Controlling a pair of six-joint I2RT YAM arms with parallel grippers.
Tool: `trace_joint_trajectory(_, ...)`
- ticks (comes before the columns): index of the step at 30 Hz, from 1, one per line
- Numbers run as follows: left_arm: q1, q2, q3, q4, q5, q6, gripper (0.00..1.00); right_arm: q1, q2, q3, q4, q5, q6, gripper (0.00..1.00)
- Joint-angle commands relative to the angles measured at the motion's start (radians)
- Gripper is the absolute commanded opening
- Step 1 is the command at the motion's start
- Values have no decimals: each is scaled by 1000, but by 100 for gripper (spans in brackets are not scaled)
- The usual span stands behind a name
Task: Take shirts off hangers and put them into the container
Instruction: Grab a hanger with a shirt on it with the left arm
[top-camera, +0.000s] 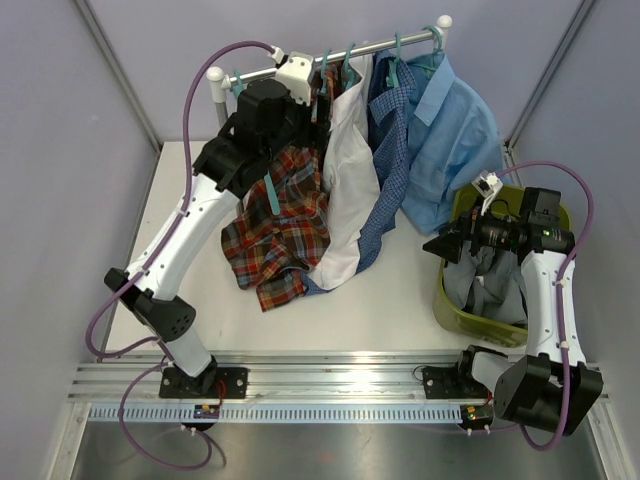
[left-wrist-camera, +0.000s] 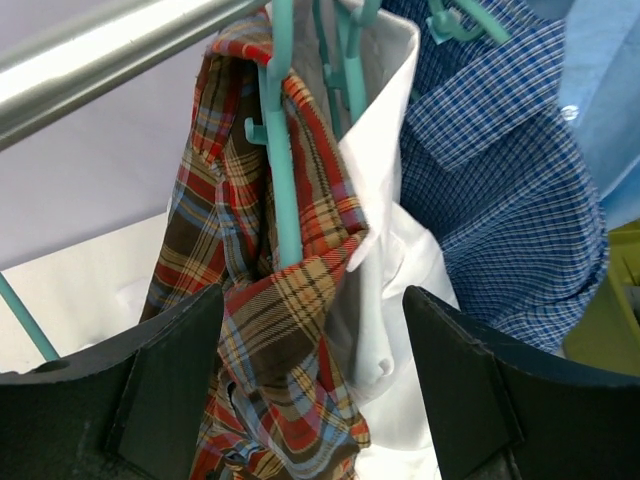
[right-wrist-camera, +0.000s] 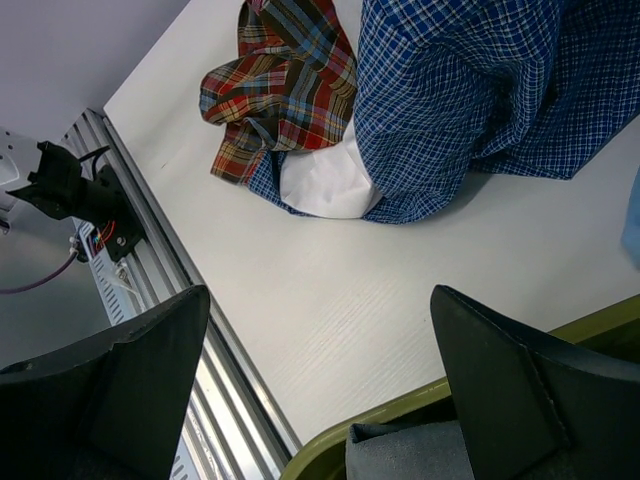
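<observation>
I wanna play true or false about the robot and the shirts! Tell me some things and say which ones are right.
1. A grey shirt lies in the green basket. True.
2. The red plaid shirt is in the basket too. False: it hangs from a teal hanger at the silver rail, between the open jaws of the left gripper.
3. The right gripper is holding the white shirt. False: its jaws are open and empty, above the basket's rim.
4. The white shirt hangs between the plaid shirt and the dark blue checked shirt. True.
</observation>
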Motion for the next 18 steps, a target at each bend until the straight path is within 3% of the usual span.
trace_joint_trajectory(1, 37, 16, 39, -11, 59, -3, 76, 2, -16, 16, -2, -1, -26, 99)
trace_joint_trajectory(10, 55, 66, 22, 8, 96, 23, 73, 2, -7, 21, -13, 1, -33, 99)
trace_joint_trajectory(18, 57, 88, -26, 38, 81, 72, 58, 1, -7, 21, -17, 7, -39, 99)
